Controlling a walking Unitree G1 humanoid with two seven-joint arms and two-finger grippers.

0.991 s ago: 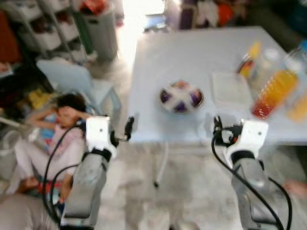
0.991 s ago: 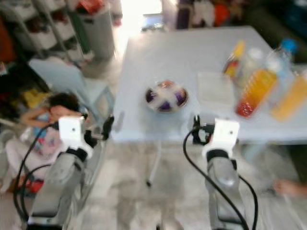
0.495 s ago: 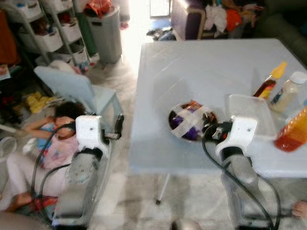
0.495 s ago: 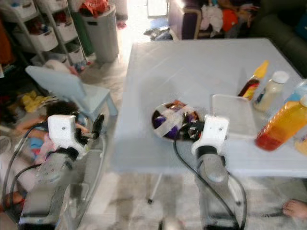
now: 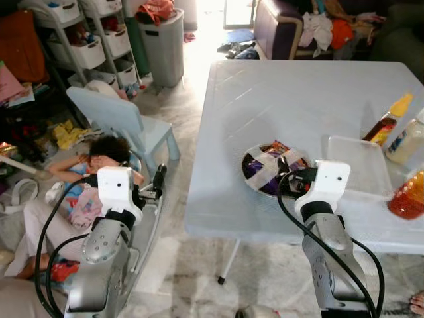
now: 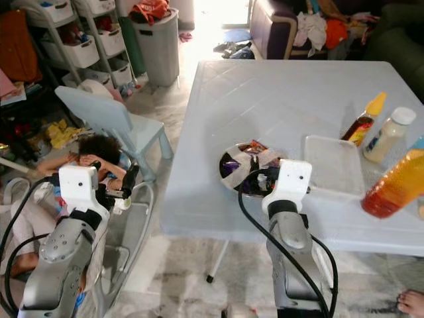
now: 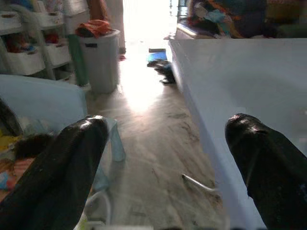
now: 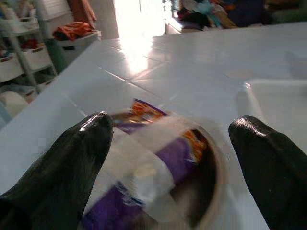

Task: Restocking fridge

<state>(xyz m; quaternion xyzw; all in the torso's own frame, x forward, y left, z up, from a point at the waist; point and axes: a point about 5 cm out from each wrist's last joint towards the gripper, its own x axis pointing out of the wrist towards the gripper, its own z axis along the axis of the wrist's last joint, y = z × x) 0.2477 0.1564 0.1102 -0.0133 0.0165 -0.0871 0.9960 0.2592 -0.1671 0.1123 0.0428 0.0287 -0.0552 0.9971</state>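
A bowl [image 5: 270, 169] of purple snack packets, crossed with pale tape, sits near the front edge of the white table [image 5: 291, 93]. My right gripper [image 5: 295, 180] hovers just over the bowl's near side, open, its black fingers [image 8: 86, 158] spread either side of the bowl [image 8: 158, 167] with nothing held. To the bowl's right lie a clear plastic container [image 5: 358, 165], a yellow-capped sauce bottle [image 5: 387, 120], a white bottle [image 5: 407, 140] and an orange juice bottle [image 5: 409, 197]. My left gripper [image 5: 158, 180] is open and empty, off the table's left edge above the floor.
A person [image 5: 99, 156] lies on the floor to the left, close under my left arm, beside a small pale-blue chair [image 5: 116, 119]. A grey bin [image 5: 164, 43] and storage shelves [image 5: 93, 40] stand behind. A sofa heaped with clothes [image 5: 318, 26] is beyond the table. A foot [image 5: 417, 303] shows at the bottom right.
The whole view has shifted and sharpened as the camera came closer to the table. My right gripper, earlier short of the table's front edge, is now over the bowl. The left stays beside the table.
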